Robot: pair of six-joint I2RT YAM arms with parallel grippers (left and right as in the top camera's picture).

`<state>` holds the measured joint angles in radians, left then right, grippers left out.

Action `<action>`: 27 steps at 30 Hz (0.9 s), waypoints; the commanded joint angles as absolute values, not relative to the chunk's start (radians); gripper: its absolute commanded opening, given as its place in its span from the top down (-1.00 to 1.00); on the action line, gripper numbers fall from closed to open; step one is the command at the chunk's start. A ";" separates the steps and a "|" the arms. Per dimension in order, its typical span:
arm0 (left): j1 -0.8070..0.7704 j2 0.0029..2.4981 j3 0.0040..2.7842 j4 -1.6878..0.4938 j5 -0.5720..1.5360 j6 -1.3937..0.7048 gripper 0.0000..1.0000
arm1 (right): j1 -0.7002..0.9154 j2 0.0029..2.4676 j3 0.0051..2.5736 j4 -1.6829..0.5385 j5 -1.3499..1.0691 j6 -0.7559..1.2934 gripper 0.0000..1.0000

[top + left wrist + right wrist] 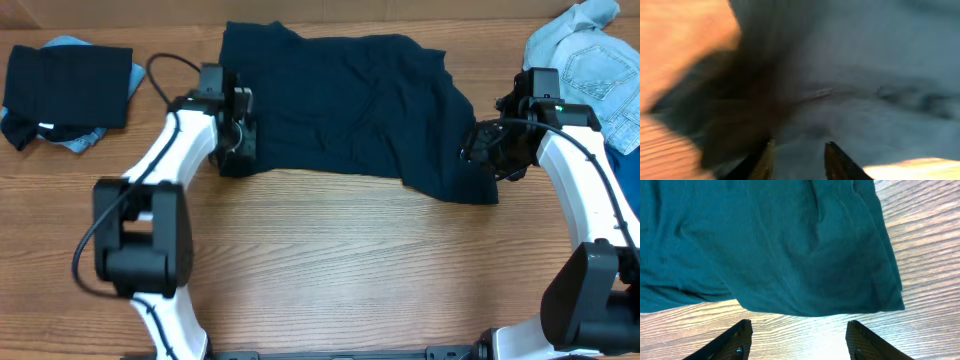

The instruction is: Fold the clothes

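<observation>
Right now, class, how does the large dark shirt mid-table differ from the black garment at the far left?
The dark shirt lies spread out and rumpled; the black garment is a compact rectangle. The shirt is much larger than the black garment. The left gripper and right gripper flank the shirt; neither is near the black garment. Both are dark fabric on the table.

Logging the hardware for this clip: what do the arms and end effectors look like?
Both the left arm and right arm have white tubular links with chunky black joints. A thin black cable runs along each. The left end effector and right end effector have dark, tapered fingers.
</observation>
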<state>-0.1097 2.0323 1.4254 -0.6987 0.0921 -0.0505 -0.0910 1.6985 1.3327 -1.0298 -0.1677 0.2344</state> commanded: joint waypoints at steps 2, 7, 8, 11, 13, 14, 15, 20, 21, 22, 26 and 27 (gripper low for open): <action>-0.110 2.069 1.422 -0.699 0.128 -0.053 0.32 | -0.093 1.700 1.328 -1.026 -0.158 0.229 -0.29; -0.110 2.068 1.422 -0.733 0.120 -0.053 0.62 | -0.093 1.700 1.328 -1.026 -0.158 0.229 -0.29; -0.107 2.069 1.422 -0.756 0.106 -0.052 0.67 | -0.093 1.700 1.328 -1.027 -0.158 0.229 -0.28; -0.103 2.069 1.422 -0.818 0.045 -0.052 0.86 | -0.093 1.700 1.328 -1.030 -0.158 0.229 -0.28; -0.103 2.069 1.422 -0.862 -0.004 -0.048 0.91 | -0.093 1.700 1.328 -1.035 -0.158 0.229 -0.27; -0.103 2.069 1.421 -0.876 -0.017 -0.048 0.92 | -0.093 1.700 1.328 -1.038 -0.158 0.229 -0.27; -0.103 2.068 1.419 -0.892 -0.027 -0.049 0.92 | -0.093 1.700 1.328 -1.041 -0.158 0.229 -0.27; -0.083 2.068 1.406 -0.965 -0.031 -0.072 0.91 | -0.093 1.700 1.328 -1.061 -0.158 0.229 -0.27; -0.077 2.068 1.403 -0.984 -0.035 -0.073 0.91 | -0.093 1.700 1.328 -1.066 -0.158 0.229 -0.28; -0.070 2.067 1.398 -0.998 -0.043 -0.073 0.92 | -0.093 1.700 1.328 -1.073 -0.158 0.229 -0.27; -0.030 2.066 1.377 -1.044 -0.070 -0.093 0.92 | -0.093 1.700 1.328 -1.103 -0.158 0.229 -0.34; -0.013 2.066 1.371 -1.059 -0.070 -0.099 0.92 | -0.093 1.700 1.328 -1.113 -0.158 0.229 -0.39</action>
